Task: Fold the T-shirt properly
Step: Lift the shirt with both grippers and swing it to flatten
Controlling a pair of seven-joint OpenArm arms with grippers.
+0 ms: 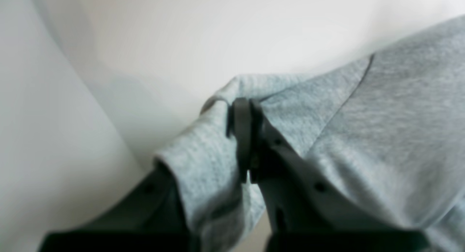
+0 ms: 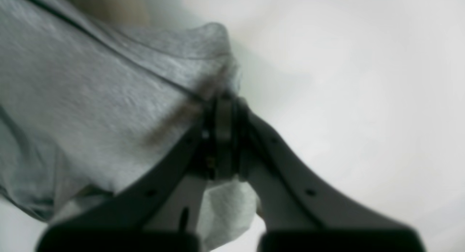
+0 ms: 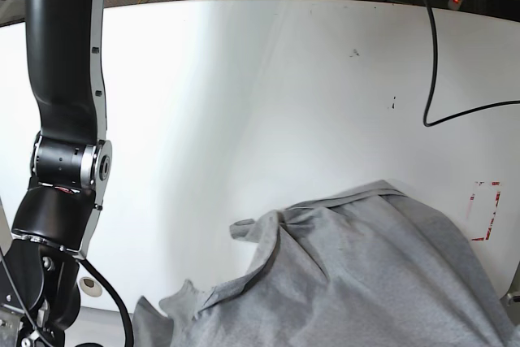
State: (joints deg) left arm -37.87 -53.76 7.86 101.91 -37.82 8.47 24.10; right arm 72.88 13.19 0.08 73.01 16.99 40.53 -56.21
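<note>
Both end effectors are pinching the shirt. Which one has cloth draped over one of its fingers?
The left end effector: the T-shirt drapes over one finger. The right end effector has both fingers bare.

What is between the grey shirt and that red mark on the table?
Nothing: in the base view, only bare white table separates the T-shirt from the red mark near the table's right edge.

Heather-grey T-shirt [image 3: 366, 282], white table [image 3: 268, 95], black arm [image 3: 65, 119], red corner marks [image 3: 486, 210].
</note>
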